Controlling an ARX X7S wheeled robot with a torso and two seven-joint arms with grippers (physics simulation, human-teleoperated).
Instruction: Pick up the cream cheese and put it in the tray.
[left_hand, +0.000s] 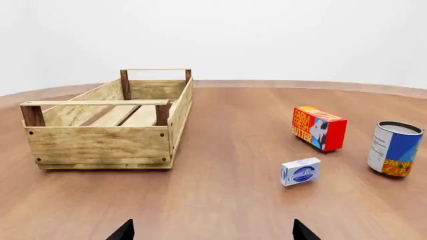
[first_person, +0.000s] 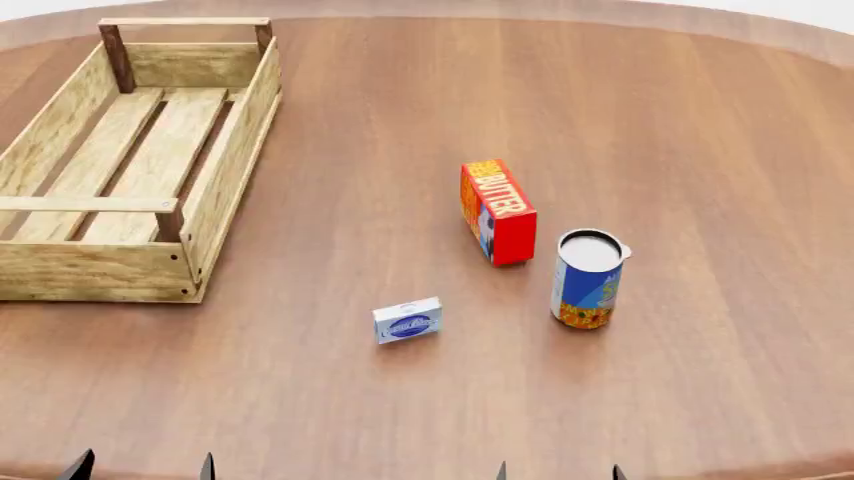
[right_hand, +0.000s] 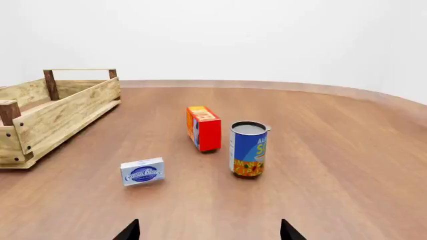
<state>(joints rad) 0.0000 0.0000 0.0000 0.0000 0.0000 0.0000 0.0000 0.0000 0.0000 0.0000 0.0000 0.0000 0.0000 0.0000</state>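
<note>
The cream cheese, a small white-and-pale-blue box with a dark blue oval logo, lies on the brown table near its front middle. It also shows in the left wrist view and the right wrist view. The tray, a long pale-wood crate with dark corner posts, stands empty at the far left. My left gripper is open at the near left edge, with nothing between its fingertips. My right gripper is open at the near edge, also empty. Both are well short of the cream cheese.
A red-orange butter box stands behind and right of the cream cheese. A blue-and-orange can stands upright just right of the butter box. The table's curved far edge runs along the back.
</note>
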